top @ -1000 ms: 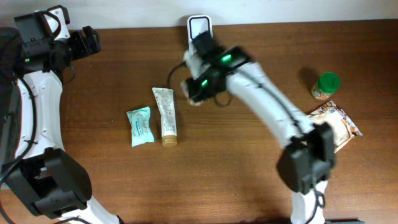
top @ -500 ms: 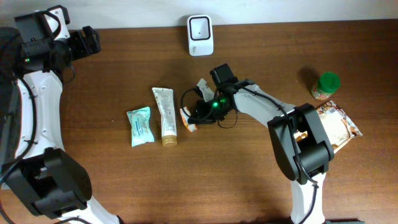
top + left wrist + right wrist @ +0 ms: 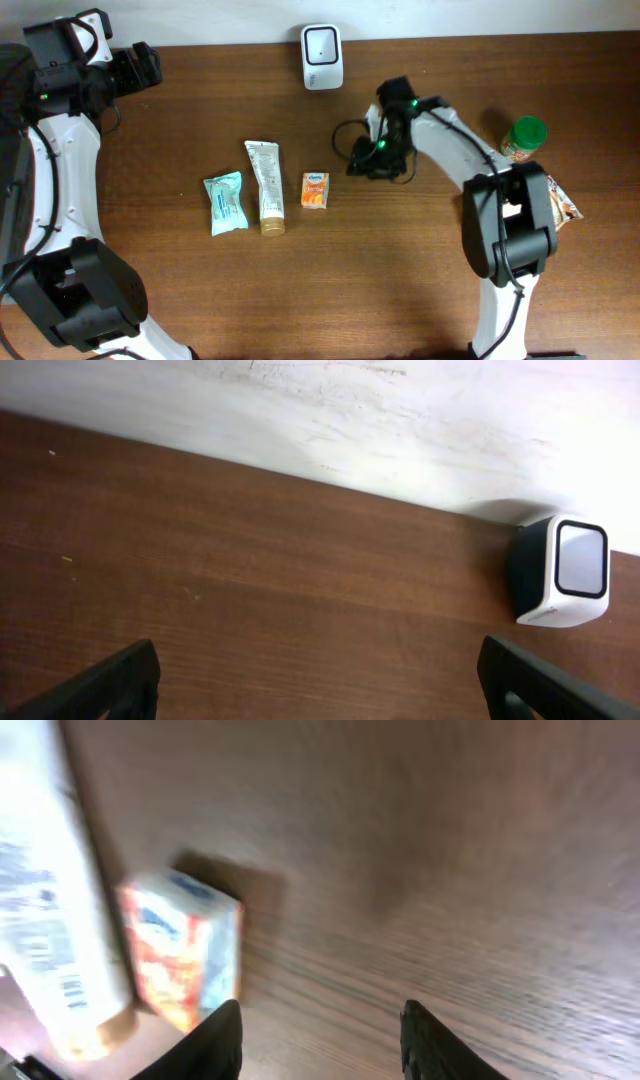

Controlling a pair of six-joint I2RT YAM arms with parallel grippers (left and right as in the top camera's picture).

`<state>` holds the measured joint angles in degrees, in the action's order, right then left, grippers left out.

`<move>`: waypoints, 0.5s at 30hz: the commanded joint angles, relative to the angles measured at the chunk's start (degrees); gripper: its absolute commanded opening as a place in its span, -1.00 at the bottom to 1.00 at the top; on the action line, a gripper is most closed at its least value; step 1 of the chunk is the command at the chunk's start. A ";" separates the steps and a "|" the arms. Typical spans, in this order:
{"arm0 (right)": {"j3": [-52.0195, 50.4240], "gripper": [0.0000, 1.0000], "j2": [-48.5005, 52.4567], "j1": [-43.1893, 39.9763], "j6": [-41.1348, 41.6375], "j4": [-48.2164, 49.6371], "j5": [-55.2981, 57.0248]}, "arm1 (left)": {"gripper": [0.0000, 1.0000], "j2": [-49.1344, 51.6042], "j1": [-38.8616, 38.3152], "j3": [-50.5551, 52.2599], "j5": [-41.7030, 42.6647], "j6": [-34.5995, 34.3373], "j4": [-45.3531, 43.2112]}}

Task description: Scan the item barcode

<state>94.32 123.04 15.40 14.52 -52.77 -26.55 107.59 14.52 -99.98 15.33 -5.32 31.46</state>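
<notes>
Overhead: the barcode scanner (image 3: 322, 43) stands at the far edge of the table (image 3: 400, 290), window facing up. The small orange carton (image 3: 315, 189) lies flat mid-table, just beside the tube (image 3: 265, 186). With the teal sachet (image 3: 225, 203) these form a row, which reads as a deliberate lay-down area. A green-lidded jar (image 3: 523, 138) and a snack packet (image 3: 563, 206) sit well apart to the right, apparently a separate stock. The right gripper (image 3: 360, 162) hangs to the right of the carton and the scanner, touching neither. The left gripper (image 3: 140, 68) is parked at the far left corner, out of the way. Left wrist: jaws spread fully, nothing between them, with the scanner (image 3: 560, 570) ahead. Right wrist (blurred): fingers (image 3: 215, 1045) are parted and empty, and the carton (image 3: 185, 960) rests free on the wood a small gap from the tube (image 3: 60, 920). Whether its barcode was read cannot be confirmed.
</notes>
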 commanded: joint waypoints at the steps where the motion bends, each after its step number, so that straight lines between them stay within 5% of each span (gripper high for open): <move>1: 3.04 -0.10 -1.18 1.73 -2.25 -2.10 -5.25 | 0.98 0.39 -0.11 -0.57 -0.37 1.11 -0.11; 15: 2.64 -0.19 -0.81 11.54 13.57 -2.60 8.61 | 0.98 0.39 -0.11 -0.57 -0.37 1.11 -0.11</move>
<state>96.66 122.96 26.37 24.34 -55.64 -22.50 107.59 14.52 -99.98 15.33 -5.32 31.46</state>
